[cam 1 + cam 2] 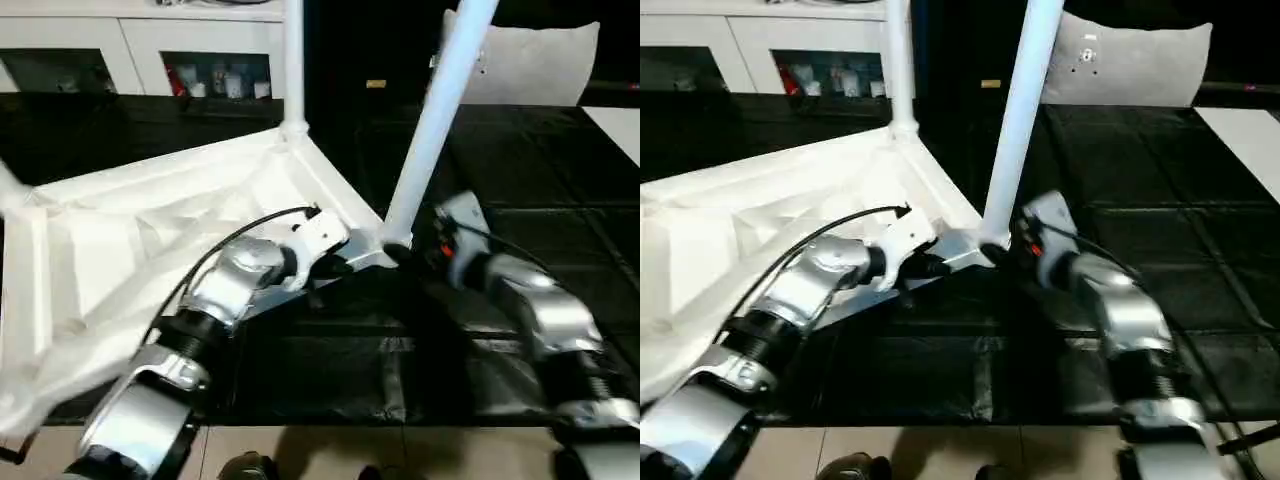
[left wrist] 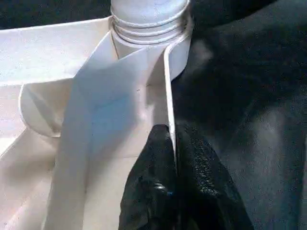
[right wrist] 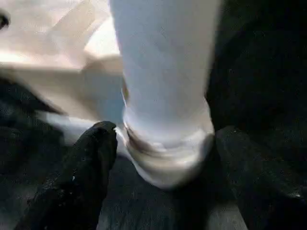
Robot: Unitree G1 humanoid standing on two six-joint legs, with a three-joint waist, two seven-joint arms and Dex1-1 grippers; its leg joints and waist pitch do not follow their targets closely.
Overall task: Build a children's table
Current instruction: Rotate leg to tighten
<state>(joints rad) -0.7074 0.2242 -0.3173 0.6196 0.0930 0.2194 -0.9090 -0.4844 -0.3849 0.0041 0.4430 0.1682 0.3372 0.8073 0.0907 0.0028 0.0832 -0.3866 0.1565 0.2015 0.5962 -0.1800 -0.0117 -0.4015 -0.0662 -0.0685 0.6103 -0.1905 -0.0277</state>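
The children's table (image 1: pixel 130 240) lies upside down on a black sheet, its ribbed underside facing up. Two white legs stand in corner sockets: a far leg (image 1: pixel 293 60) and a near leg (image 1: pixel 437 115) that leans to the right. My left gripper (image 2: pixel 171 139) is shut on the thin table rim (image 2: pixel 167 81), just below the near corner socket (image 2: pixel 148 24). My right gripper (image 3: pixel 165 136) is open, with one black finger (image 3: pixel 91 158) on each side of the near leg's base (image 3: pixel 168 148). There is a small gap at each side.
A white cabinet (image 1: pixel 215 60) with dark glass compartments stands at the back. A grey panel stands at the back right. The black sheet (image 1: pixel 530 190) covers the work surface to my right, and pale floor tiles (image 1: pixel 400 455) run along the near edge.
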